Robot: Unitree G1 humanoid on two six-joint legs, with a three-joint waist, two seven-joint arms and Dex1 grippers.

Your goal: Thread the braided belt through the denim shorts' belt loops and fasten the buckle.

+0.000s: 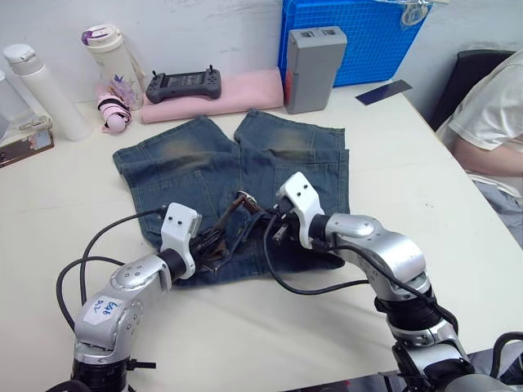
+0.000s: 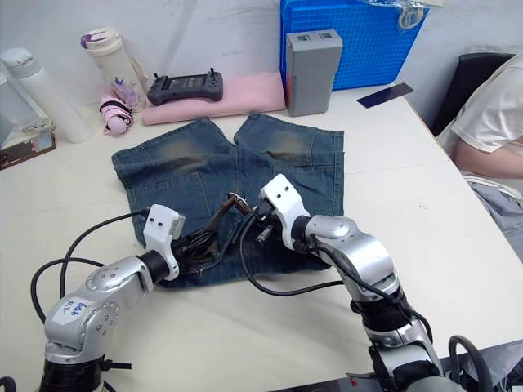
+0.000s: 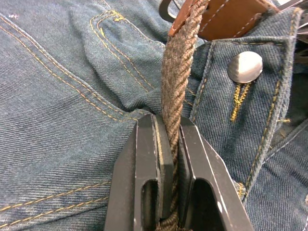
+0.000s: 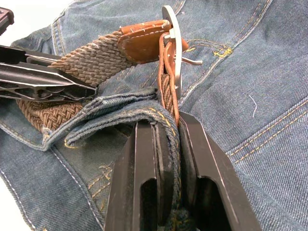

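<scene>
Denim shorts (image 1: 245,171) lie flat on a white tabletop (image 1: 409,188), waistband toward the robot. The left gripper (image 3: 169,144) has its jaws clamped on the braided belt (image 3: 175,77) at the waistband. The right gripper (image 4: 168,132) pinches a denim fold, seemingly with belt strap, below the silver buckle (image 4: 174,43).

1. Bare bench (image 1: 245,327) lies between the two arms on the near side of the denim shorts (image 1: 196,167); only black cables (image 1: 302,287) cross it.
2. The bench right of the shorts is bare up to a seated person (image 1: 490,131).
3. Behind the shorts stand a pink pad (image 1: 245,90), a grey box (image 1: 315,69) and a blue crate (image 1: 359,37).
4. Bottles (image 1: 45,90) crowd the far left corner.
5. At the waistband, both hands sit close together, with the braided belt (image 4: 91,60) strung between them.
</scene>
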